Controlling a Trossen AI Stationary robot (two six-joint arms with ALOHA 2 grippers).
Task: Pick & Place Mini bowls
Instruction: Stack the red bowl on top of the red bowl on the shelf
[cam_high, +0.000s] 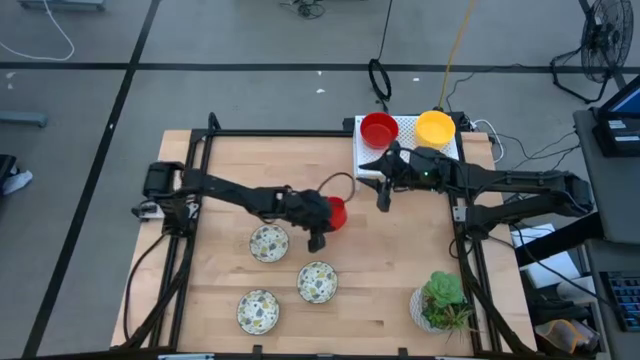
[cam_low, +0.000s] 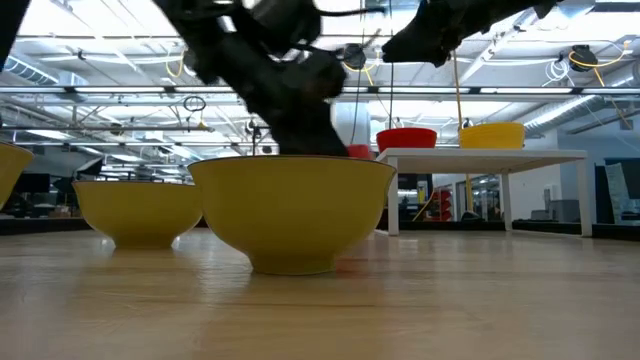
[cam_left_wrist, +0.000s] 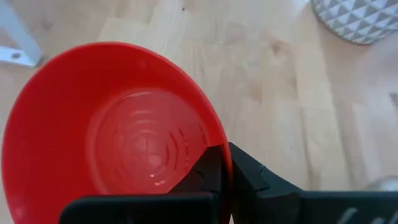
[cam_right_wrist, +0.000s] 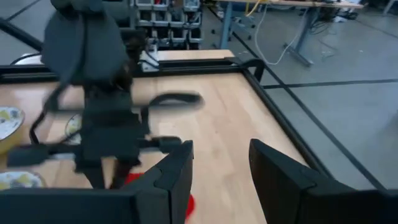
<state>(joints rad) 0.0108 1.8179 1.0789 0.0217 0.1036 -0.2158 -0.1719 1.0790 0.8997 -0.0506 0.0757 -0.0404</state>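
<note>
Red plastic fills most of the left wrist view — a mini bowl (cam_left_wrist: 118, 124) whose rim is pinched between the fingers of the left claw (cam_left_wrist: 224, 171), one finger inside the bowl and one outside. From above, this red bowl (cam_high: 336, 212) sits near the middle of the wooden counter (cam_high: 390, 260), with the left claw (cam_high: 325, 222) clamped on its edge.

Three speckled bowls crowd the near side: one (cam_high: 268, 243) just beside the left claw, another (cam_high: 317, 282) a little further toward the front, a third (cam_high: 258, 311) near the front edge. In the low view their yellow undersides (cam_low: 292, 210) block only a low strip of what lies behind.

At the back right stands a white perforated rack (cam_high: 408, 140) carrying a second red bowl (cam_high: 379, 130) and a yellow bowl (cam_high: 435, 128) side by side.

Right claw (cam_high: 383, 195) hangs just in front of the rack — its fingers (cam_right_wrist: 177, 171) spread apart, gripping nothing. A potted plant (cam_high: 441, 302) stands at the front right corner, well apart from both claws.
</note>
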